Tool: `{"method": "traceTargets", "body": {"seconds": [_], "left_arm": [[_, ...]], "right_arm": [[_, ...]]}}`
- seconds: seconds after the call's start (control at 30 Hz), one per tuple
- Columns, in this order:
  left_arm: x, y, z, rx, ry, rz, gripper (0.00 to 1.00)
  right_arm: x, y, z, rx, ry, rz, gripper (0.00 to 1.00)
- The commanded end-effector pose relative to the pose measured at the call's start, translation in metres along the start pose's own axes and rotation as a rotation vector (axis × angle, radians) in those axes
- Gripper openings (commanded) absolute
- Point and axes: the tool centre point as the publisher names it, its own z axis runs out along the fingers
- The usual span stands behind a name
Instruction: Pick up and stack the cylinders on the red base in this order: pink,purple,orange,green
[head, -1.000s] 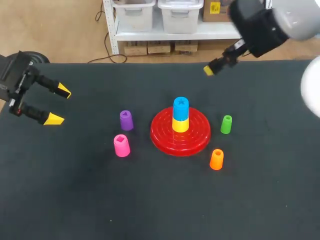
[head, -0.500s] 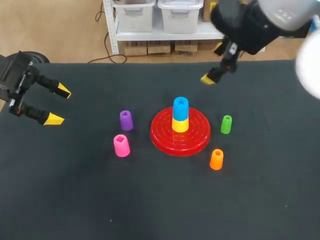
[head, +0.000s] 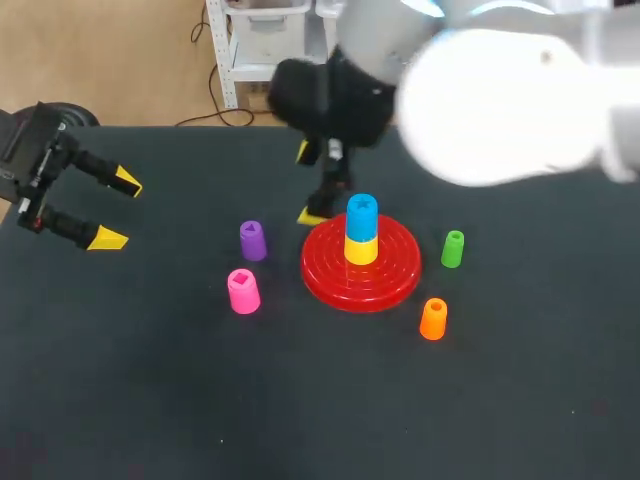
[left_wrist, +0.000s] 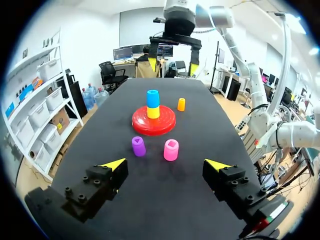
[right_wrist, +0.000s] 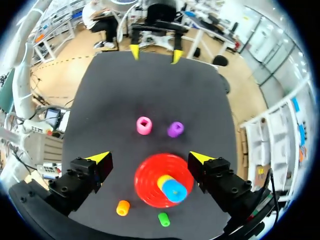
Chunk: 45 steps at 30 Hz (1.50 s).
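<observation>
My right fingers (right_wrist: 98, 159): spread wide, empty, hanging above red base (head: 392, 275). Base centre taken: blue cylinder (head: 361, 212) atop yellow cylinder (head: 361, 249). Purple cylinder (head: 252, 240), pink cylinder (head: 243, 291) upright left of base; green cylinder (head: 453, 248), orange cylinder (head: 433, 318) right of it. My left fingers (left_wrist: 114, 164): open, empty, well left of base, over table (head: 150, 400).

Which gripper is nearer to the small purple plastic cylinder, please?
Right. The right gripper hovers close to the purple cylinder, at the edge of the red base; the left gripper hangs far off on its other side.
</observation>
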Motion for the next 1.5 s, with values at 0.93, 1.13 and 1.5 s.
{"method": "traceTargets", "body": {"seconds": [0.93,1.13,1.5], "left_arm": [[0.001,-0.001,0.000,-0.003,-0.002,0.003,1.00],[0.001,-0.001,0.000,-0.003,-0.002,0.003,1.00],[0.001,-0.001,0.000,-0.003,-0.002,0.003,1.00]], "right_arm": [[-0.023,0.037,0.070,-0.019,0.094,-0.141,1.00],[-0.025,0.037,0.086,-0.073,0.078,-0.192,1.00],[-0.039,0.038,0.116,-0.108,0.175,-0.283,1.00]]}}
